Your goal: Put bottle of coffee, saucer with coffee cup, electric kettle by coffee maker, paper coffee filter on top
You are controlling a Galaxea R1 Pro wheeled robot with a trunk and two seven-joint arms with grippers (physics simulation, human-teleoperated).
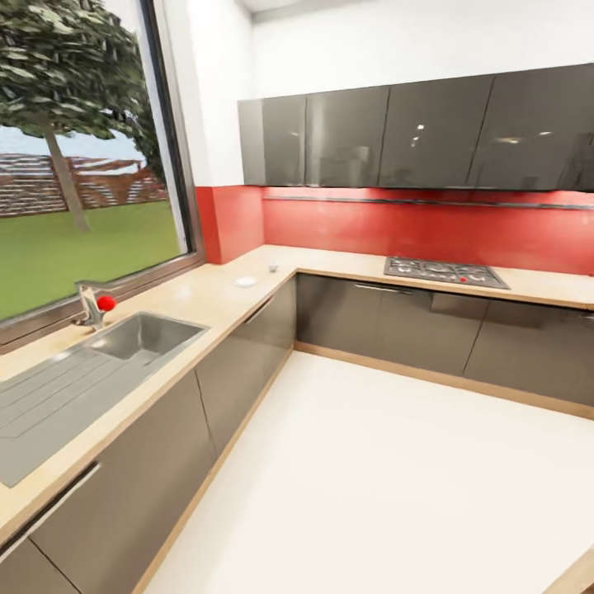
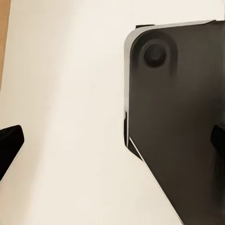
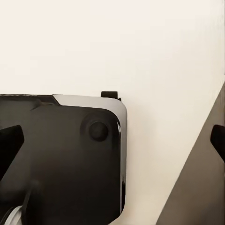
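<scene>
Head view is looking down over an L-shaped kitchen: the long light tan wood-look bench (image 1: 223, 301) is running along the window wall and turning the corner under the glossy red backsplash (image 1: 429, 227). A small flat round white saucer (image 1: 246, 281) is lying on the bench near the corner, and a tiny pale object (image 1: 273, 267), too small to identify, is sitting just beyond it. Nearer, a steel sink (image 1: 140, 334) with a red-knobbed tap (image 1: 97, 304) is set under the window, and a grey gas hob (image 1: 445, 271) is sitting on the far run. The thin dark grey wall shelf (image 1: 429, 200) is stretching beneath the dark cabinets.

The robot is looking to be in transit, arms tucked low, likely so nothing gets clipped. In the wrist views, the left gripper (image 2: 112, 140) and right gripper (image 3: 112, 140) are each hanging over white floor and the dark base (image 2: 178, 131), jaws spread wide apart and carrying nothing.
</scene>
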